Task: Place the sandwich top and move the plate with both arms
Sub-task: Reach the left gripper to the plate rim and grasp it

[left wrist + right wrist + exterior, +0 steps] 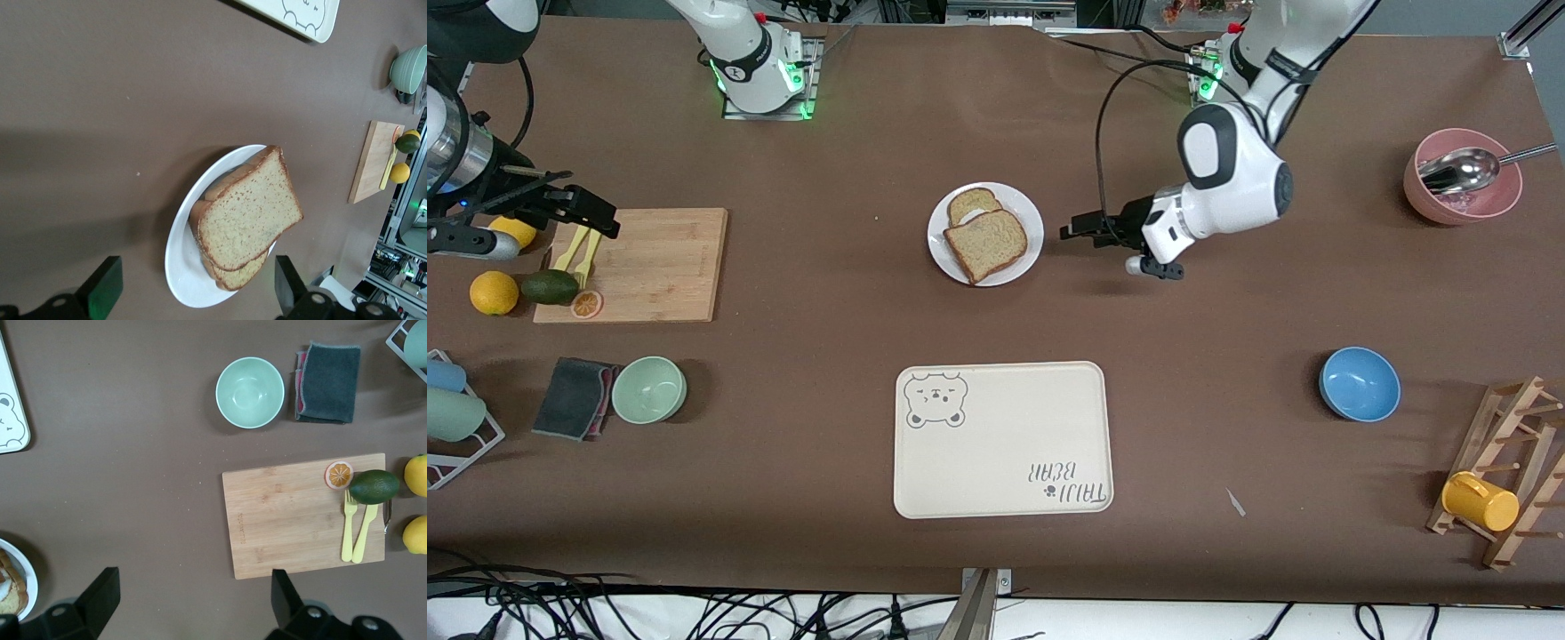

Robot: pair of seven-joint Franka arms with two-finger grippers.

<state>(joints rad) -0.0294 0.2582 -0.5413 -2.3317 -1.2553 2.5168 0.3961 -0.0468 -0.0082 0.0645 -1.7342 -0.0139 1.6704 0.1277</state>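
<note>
1. Hovering just beside the small round white plate (pixel 985 234), toward the left arm's end of the table, my left gripper (pixel 1080 228) stands with its fingers spread wide and holds nothing.
2. My right gripper (pixel 591 212) waits over the pale wooden cutting board (pixel 640 264) at the right arm's end of the table, well apart from the plate. Its jaws are also wide and empty.
3. The sandwich top (pixel 987 244), a squarish slice of speckled light-brown bread with a darker crust, already lies on the plate, resting askew on a second slice (pixel 972 204) beneath it. I judge placement done; the step in hand is the two-arm plate move.
4. The likely destination is the cream rectangular tray with a bear drawing (pixel 1003 438), nearer the front camera than the plate. This is a judgement only.
5. Procedure for a sound grip:
   - Bring the left gripper low to the plate rim, one finger above it and one below.
   - Bring the right gripper across to the rim at the right arm's end.
   - Close both only when both are seated.
6. Caution: the top slice overhangs the rim in the left wrist view. Keep fingers clear of the bread, lift level, and move both arms in step, or the stack may slide.
</note>
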